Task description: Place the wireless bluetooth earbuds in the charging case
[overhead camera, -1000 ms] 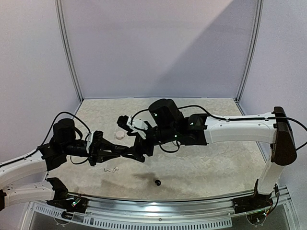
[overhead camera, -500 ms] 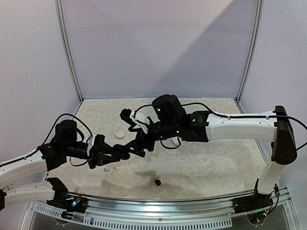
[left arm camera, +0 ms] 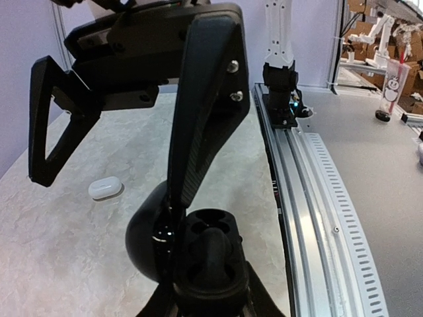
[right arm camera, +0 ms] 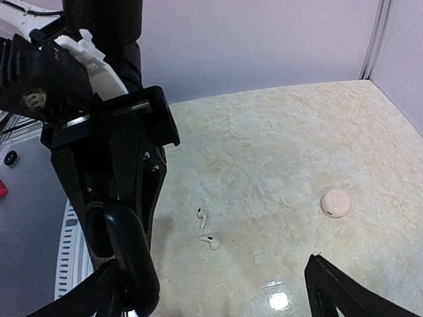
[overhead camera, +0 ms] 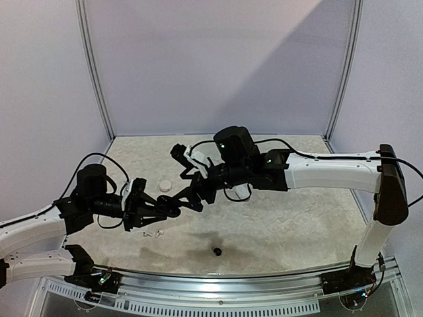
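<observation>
Over the last second, the left gripper point(overhead camera: 165, 210) has barely moved, and the right gripper point(overhead camera: 180, 175) has risen toward the far side. The two are less tangled now. The left fingers are closed on the open black charging case point(left arm camera: 208, 231). I cannot tell if its sockets are filled. The right jaws stand wide apart and hold nothing, so a bud probably must be fetched next.

Two white earbuds point(right arm camera: 210, 241) lie on the table point(overhead camera: 297, 224) just near of the left gripper. A small black piece point(overhead camera: 217, 251) lies nearer the edge, and a white case point(right arm camera: 335, 203) lies farther away. One right finger point(left arm camera: 198, 99) crowds the black case.
</observation>
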